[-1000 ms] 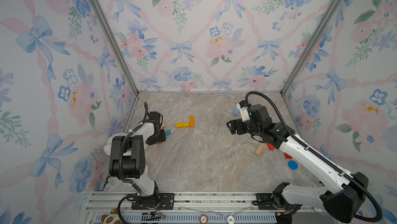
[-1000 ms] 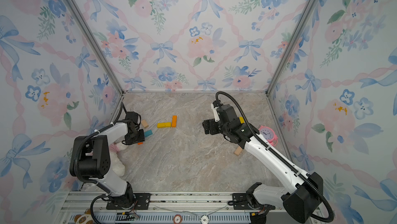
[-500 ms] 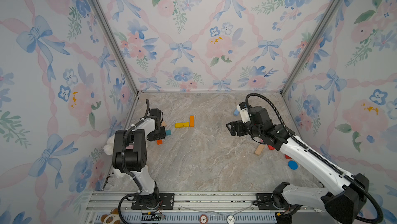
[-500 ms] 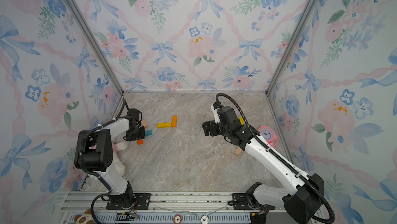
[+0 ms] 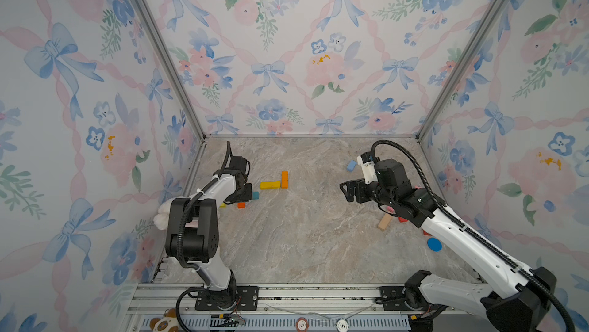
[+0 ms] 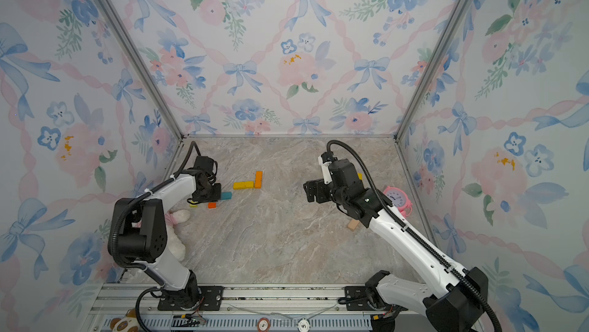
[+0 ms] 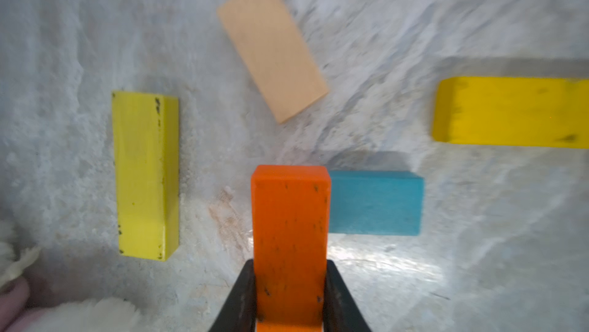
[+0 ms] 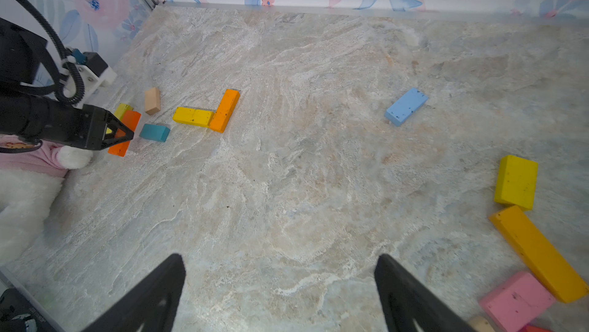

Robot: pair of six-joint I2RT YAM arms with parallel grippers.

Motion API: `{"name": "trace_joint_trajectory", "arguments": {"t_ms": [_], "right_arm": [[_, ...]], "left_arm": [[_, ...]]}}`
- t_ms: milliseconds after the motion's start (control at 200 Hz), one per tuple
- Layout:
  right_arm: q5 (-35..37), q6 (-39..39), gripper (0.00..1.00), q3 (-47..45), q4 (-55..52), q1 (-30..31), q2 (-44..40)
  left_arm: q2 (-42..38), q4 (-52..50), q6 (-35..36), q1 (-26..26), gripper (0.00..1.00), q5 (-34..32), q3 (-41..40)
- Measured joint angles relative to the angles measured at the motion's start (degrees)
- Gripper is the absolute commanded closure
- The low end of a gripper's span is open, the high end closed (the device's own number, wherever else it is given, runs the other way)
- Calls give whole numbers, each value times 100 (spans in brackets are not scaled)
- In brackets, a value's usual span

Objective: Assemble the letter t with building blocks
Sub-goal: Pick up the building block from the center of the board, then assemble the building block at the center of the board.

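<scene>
Now: L gripper (image 7: pixel 290 263) clamped on orange brick (image 7: pixel 290 219), R gripper (image 8: pixel 279 257) wide & empty

L gripper's black jaws pinch the orange brick by its long flat sides near one end. Its paint is matt w/ small dark chips, and its edges are square. Can't tell whether it's clear of the surface. Just beside it lies a teal brick (image 7: pixel 374 203), short & flat-faced; touching or not, can't tell. Nearby are a lemon-yellow brick (image 7: pixel 145 174), chipped along one edge, and a bare-wood brick (image 7: pixel 272 47), pale, unpainted, lying skewed to the rest. All sit by the L edge of the tabletop (image 5: pixel 302 235), a marble-look slab, grey-beige w/ veins, close to a fluffy white plush toy (image 6: pixel 177 235).

Toward the middle-back, a golden-yellow brick (image 5: pixel 270 185) butts end-on against the long side of a second orange brick (image 5: pixel 284 179), near that brick's end. They touch at a right angle, both lying flat, making an L shape.

R gripper hangs over bare tabletop, well apart from any brick. On the R side a light-blue brick (image 8: pixel 406 106) lies alone. A yellow brick (image 8: pixel 516 182), a long amber brick (image 8: pixel 538 252) & a pink brick (image 8: pixel 516 300) are grouped close. A plain wood brick (image 5: pixel 384 221) lies by the R arm. A flat round blue disc (image 5: pixel 434 244) & a pink alarm clock (image 6: pixel 396 198) sit near the R wall.
</scene>
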Motion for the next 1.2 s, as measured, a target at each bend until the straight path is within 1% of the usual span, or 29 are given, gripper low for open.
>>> {"name": "trace_joint_trajectory", "arguments": {"t_ms": [95, 205, 220, 245, 265, 335, 375, 430, 510, 610, 835, 990, 1200], "right_arm": [[-17, -31, 4, -125, -13, -140, -146], [-24, -85, 4, -275, -48, -306, -382], [-24, -94, 4, -293, -57, -330, -413], [-28, -105, 4, -321, -63, -365, -461], [-37, -109, 4, -343, -68, -400, -503], [-46, -149, 4, -415, -87, -501, -623], [-63, -155, 4, -444, -114, -557, -686], [-79, -179, 4, -468, -142, -625, -756], [-85, -214, 4, -483, -184, -693, -831], [-101, -267, 3, -483, -269, -728, -907], [-127, -302, 3, -485, -372, -739, -990], [-170, -302, 3, -483, -426, -741, -966], [-210, -299, 3, -483, -457, -758, -881]], "left_arm": [[-302, 74, 428, -636, 82, -26, 656], [-236, 308, 1106, -1445, 85, -22, 1523], [-197, 341, 1204, -1537, 87, -17, 1622], [-107, 385, 1397, -1731, 92, -17, 1801], [-24, 420, 1541, -1853, 94, -20, 1902], [352, 507, 2039, -2223, 96, 33, 2212], [619, 533, 2319, -2378, 100, 90, 2317], [990, 538, 2726, -2531, 100, 111, 2387], [1502, 490, 3222, -2671, 100, 151, 2415], [1902, 343, 3825, -2745, 100, 184, 2417], [2017, 286, 5047, -2750, 100, 258, 2426], [2409, 293, 5477, -2721, 100, 238, 2658], [2876, 284, 5766, -2570, 100, 216, 2927]]}}
